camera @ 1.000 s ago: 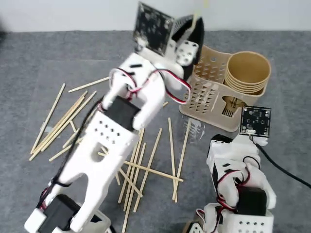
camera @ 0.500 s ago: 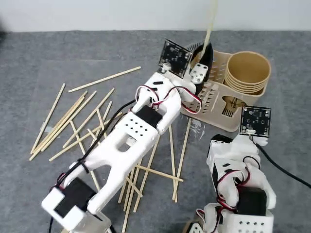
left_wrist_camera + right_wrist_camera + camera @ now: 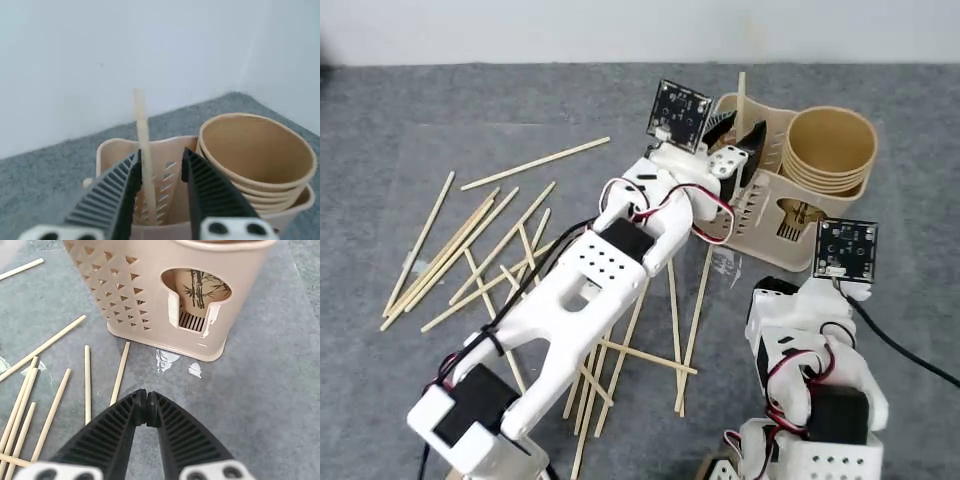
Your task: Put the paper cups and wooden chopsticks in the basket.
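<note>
Am hovering left gripper [image 3: 160, 156] over basket [image 3: 760, 215] compartment beside paper cups [image 3: 830, 150], jaws narrowly parted; chopstick [image 3: 140, 115] standing upright between them, probably loose. Right gripper [image 3: 146, 409] resting closed, farther off.

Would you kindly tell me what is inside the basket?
A stack of paper cups in one compartment; two chopsticks in the other, one upright at the open left claw. Walls of the basket hide its bottom.
</note>
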### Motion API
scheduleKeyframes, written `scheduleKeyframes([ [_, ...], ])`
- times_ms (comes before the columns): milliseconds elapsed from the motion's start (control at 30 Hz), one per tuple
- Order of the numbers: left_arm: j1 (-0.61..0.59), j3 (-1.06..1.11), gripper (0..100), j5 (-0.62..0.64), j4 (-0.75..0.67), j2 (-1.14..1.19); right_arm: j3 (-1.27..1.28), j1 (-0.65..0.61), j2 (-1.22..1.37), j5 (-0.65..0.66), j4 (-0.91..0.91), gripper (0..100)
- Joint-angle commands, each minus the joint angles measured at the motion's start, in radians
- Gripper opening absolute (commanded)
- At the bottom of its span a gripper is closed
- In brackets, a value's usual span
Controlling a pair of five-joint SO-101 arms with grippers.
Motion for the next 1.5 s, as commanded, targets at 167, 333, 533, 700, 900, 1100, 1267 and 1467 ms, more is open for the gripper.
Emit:
scheduleKeyframes([
  [167,-0.060,-0.056,14,0.009,0.321,-0.311,-0.003,0.012,-0.010,0.009,-0.007,0.8],
  [333,-0.106,-0.056,14,-0.046,0.588,-0.466,-0.003,0.008,-0.010,0.009,-0.007,0.8],
  [533,-0.226,-0.054,14,-0.216,0.853,-0.589,-0.003,0.007,-0.010,0.009,-0.007,0.9],
  [700,-0.362,-0.054,14,-0.302,1.014,-0.623,-0.003,0.007,-0.010,0.009,-0.007,0.9],
  [900,-0.534,-0.015,14,-0.419,1.128,-0.621,0.014,0.005,-0.010,0.009,-0.022,0.9],
  [1100,-0.617,0.156,18,-0.480,1.152,-0.620,0.040,0.005,-0.010,0.009,-0.051,0.9],
  [1267,-0.651,0.300,23,-0.440,1.160,-0.620,0.040,0.005,-0.010,0.009,-0.051,0.9],
  [1467,-0.652,0.377,24,-0.331,1.163,-0.588,0.040,0.005,-0.010,0.009,-0.051,0.9],
])
